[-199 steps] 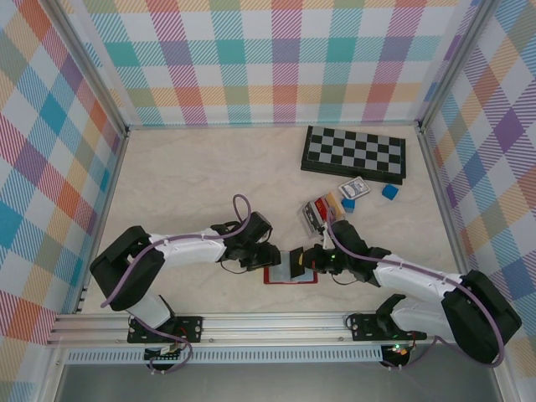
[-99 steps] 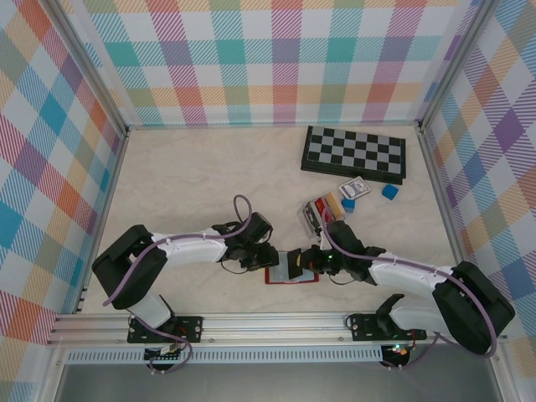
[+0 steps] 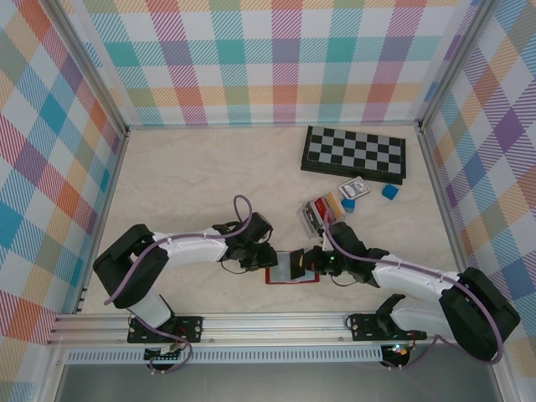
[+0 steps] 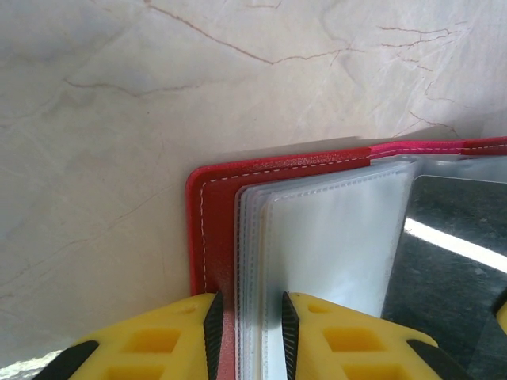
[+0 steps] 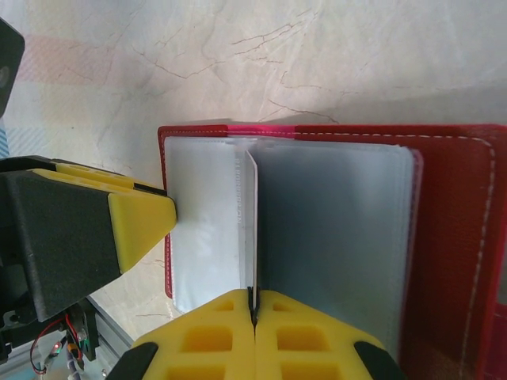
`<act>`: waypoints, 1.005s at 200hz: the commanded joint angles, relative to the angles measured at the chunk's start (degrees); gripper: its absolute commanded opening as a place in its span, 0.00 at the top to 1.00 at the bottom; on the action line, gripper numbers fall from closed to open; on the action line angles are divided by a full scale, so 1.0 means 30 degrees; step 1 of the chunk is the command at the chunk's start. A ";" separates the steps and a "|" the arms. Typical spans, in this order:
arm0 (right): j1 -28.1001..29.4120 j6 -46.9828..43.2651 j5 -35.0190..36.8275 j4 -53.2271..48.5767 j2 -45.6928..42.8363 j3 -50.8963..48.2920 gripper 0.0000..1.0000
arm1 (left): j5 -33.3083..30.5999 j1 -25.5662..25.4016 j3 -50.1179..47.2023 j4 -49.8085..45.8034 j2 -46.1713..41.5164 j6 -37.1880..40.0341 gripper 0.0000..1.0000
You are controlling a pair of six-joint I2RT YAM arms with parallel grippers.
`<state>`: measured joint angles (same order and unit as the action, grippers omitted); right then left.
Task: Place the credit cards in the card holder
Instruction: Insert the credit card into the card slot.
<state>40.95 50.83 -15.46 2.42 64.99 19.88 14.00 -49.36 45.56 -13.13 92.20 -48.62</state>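
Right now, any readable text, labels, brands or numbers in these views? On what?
No legible text in any view.
card holder: plain red cover, clear sleeves blank.
credit cards: print too small to read.
patterned box: print too small to read.
chessboard: squares only, nothing readable.

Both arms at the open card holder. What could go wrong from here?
1. Right gripper is shut on one thin sleeve; a tug may tear it or drag the card holder.
2. Left gripper: jaws straddle the sleeve stack; clamping could crumple it.
3. Credit cards lie apart; fetching one frees a sleeve.
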 commanded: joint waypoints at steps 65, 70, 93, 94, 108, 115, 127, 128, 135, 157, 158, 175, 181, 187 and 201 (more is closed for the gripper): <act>0.0120 0.0041 -0.1171 0.1843 0.1463 -0.0361 0.96 | 0.0106 -0.0159 -0.0030 0.0010 0.0876 -0.0111 0.72; 0.0120 0.0024 -0.1201 0.1944 0.1629 -0.0307 0.96 | 0.0109 -0.0162 -0.0026 0.0010 0.0902 -0.0126 0.72; 0.0105 0.0095 -0.1174 0.2263 0.2262 -0.0144 0.96 | 0.0103 -0.0215 0.0076 -0.0045 0.0993 -0.0140 0.72; 0.0127 0.0116 -0.1174 0.2296 0.2281 -0.0162 0.96 | 0.0106 -0.0215 0.0077 -0.0047 0.0994 -0.0141 0.72; 0.0120 0.0228 -0.1231 0.2576 0.2551 -0.0188 0.96 | 0.0072 -0.0245 0.0097 -0.0078 0.1009 -0.0123 0.72; 0.0120 0.0241 -0.1236 0.2599 0.2651 -0.0181 0.96 | 0.0049 -0.0249 0.0106 -0.0122 0.0971 -0.0109 0.72; 0.0118 0.0312 -0.1074 0.2561 0.2661 -0.0203 0.95 | -0.0018 -0.0294 0.0105 -0.0193 0.0934 -0.0102 0.72; 0.0119 0.0313 -0.1065 0.2548 0.2657 -0.0221 0.95 | -0.0028 -0.0284 0.0091 -0.0194 0.0920 -0.0121 0.72; 0.0105 0.0316 -0.1005 0.2481 0.2668 -0.0214 0.95 | -0.0082 -0.0274 0.0104 -0.0224 0.0879 -0.0137 0.72; 0.0120 0.0285 -0.1382 0.2403 0.2867 -0.0054 0.93 | -0.0267 -0.0276 0.0097 -0.0334 0.0661 -0.0169 0.70; 0.0120 0.0285 -0.1410 0.2396 0.2892 -0.0030 0.93 | -0.0269 -0.0275 0.0101 -0.0353 0.0652 -0.0170 0.70; 0.0149 0.0047 -0.1480 0.1756 0.2975 0.0244 0.91 | -0.0693 -0.0274 0.0103 -0.0752 0.0261 -0.0185 0.66; 0.0149 -0.0054 -0.1249 0.1410 0.2896 0.0286 0.91 | -0.0905 -0.0274 0.0090 -0.0770 0.0071 -0.0199 0.64; 0.0120 -0.0136 -0.1029 0.1079 0.2739 0.0310 0.90 | -0.1163 -0.0274 0.0077 -0.1472 -0.0105 -0.0217 0.63; 0.0120 -0.0327 -0.0814 0.0633 0.2490 0.0376 0.88 | -0.1693 -0.0276 0.0073 -0.1957 -0.0453 -0.0270 0.61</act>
<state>40.95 51.53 -19.14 9.82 72.82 20.16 13.52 -49.84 46.02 -13.37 92.14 -48.86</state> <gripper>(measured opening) 0.107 0.380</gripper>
